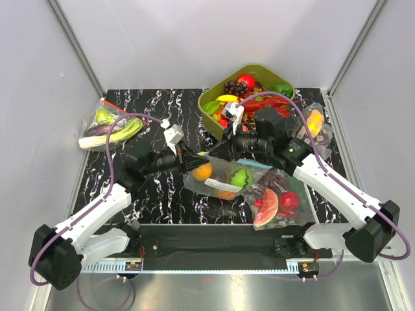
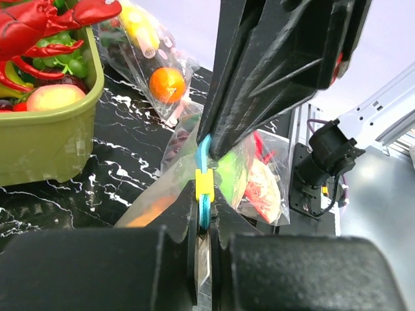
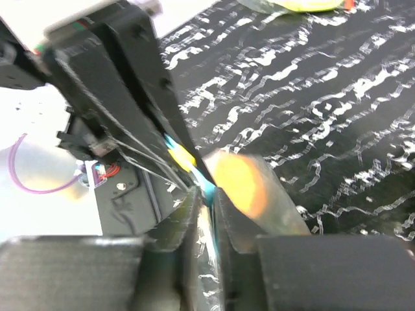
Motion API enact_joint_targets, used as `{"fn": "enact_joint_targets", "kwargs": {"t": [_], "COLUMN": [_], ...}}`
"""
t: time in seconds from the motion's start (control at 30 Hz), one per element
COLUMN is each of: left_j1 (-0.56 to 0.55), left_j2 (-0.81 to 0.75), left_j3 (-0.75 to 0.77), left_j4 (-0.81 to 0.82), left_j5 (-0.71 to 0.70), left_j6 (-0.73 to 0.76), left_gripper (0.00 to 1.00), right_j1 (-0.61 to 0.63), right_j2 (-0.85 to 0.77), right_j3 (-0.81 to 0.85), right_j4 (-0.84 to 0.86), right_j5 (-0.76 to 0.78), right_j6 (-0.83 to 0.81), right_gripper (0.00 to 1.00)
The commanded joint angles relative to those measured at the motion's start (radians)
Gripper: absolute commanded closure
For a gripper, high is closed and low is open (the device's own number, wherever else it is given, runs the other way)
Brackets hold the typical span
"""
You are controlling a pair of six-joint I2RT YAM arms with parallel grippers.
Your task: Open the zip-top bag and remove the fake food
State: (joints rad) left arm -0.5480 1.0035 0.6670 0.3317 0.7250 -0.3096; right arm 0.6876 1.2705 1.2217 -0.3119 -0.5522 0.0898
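table (image 1: 162, 194): black, veined all over with white marbling
zip-top bag (image 1: 220, 176): clear plastic — light-blue strip along the mouth, with a yellow slider on it
fake food (image 1: 202, 172): one orange round fruit and one bright green ball, seen through the plastic
left gripper (image 2: 204, 227): black
right gripper (image 3: 206, 204): black
bin (image 2: 45, 142): olive green
lobster (image 2: 39, 23): glossy red
arm links (image 1: 97, 210): white shells, black joints — purple cables (image 1: 109, 159)

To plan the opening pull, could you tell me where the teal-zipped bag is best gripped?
Pinch the bag by its teal zip strip, across the flat faces, coming from either end: it stands edge-up and is likely stiffer than the film.
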Motion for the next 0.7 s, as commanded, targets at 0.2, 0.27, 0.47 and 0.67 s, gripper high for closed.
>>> {"fn": "enact_joint_targets", "kwargs": {"t": [0.2, 0.27, 0.47, 0.67], "left_j1": [-0.007, -0.007, -0.010, -0.013], "left_j2": [0.004, 0.003, 0.010, 0.009], "left_j3": [0.045, 0.049, 0.054, 0.057], "left_j4": [-0.014, -0.016, -0.023, -0.029], "left_j5": [0.042, 0.045, 0.054, 0.057], "left_j6": [0.032, 0.035, 0.035, 0.035], "left_gripper": [1.00, 1.00, 1.00, 1.00], "right_j1": [0.000, 0.000, -0.002, 0.001], "right_j2": [0.046, 0.070, 0.101, 0.121], "right_j3": [0.108, 0.111, 0.101, 0.101], "right_j4": [0.059, 0.057, 0.076, 0.076], "right_j5": [-0.186, -0.202, -0.226, -0.232], "right_j6": [-0.044, -0.044, -0.044, -0.042], "right_gripper": [0.36, 0.36, 0.36, 0.39]}}
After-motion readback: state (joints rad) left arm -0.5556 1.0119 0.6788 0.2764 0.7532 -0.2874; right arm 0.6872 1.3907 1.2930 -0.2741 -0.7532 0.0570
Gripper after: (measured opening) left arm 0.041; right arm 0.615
